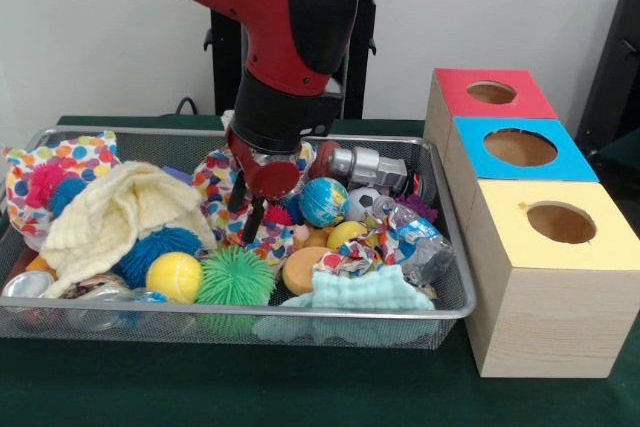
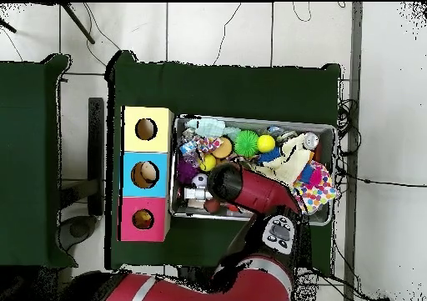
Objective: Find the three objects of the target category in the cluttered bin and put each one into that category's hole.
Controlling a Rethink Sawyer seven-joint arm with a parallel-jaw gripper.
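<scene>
The wire mesh bin [image 1: 250, 311] sits on the green table, full of clutter. My gripper [image 1: 246, 215] reaches down into its middle, black fingers [image 1: 254, 222] slightly apart over a polka-dot cloth, holding nothing I can see. A pale yellow soft toy [image 1: 345, 234] and an orange-brown one [image 1: 303, 269] lie just right of the gripper, partly buried. I cannot pick out a third plush toy. The red-topped hole [image 1: 491, 92] is the farthest of the boxes on the right. In the overhead view the arm [image 2: 242, 188] covers the gripper, above the bin [image 2: 250, 120]; the red hole [image 2: 143, 220] is lower left.
Blue-topped [image 1: 520, 147] and yellow-topped [image 1: 560, 222] holes stand nearer. The bin holds a green spiky ball [image 1: 235, 277], blue spiky ball [image 1: 160, 247], yellow tennis ball [image 1: 174, 276], globe ball [image 1: 323, 201], soccer ball [image 1: 362, 202], yellow knit cloth [image 1: 110, 212], mint cloth [image 1: 370, 292] and foil wrappers [image 1: 400, 232].
</scene>
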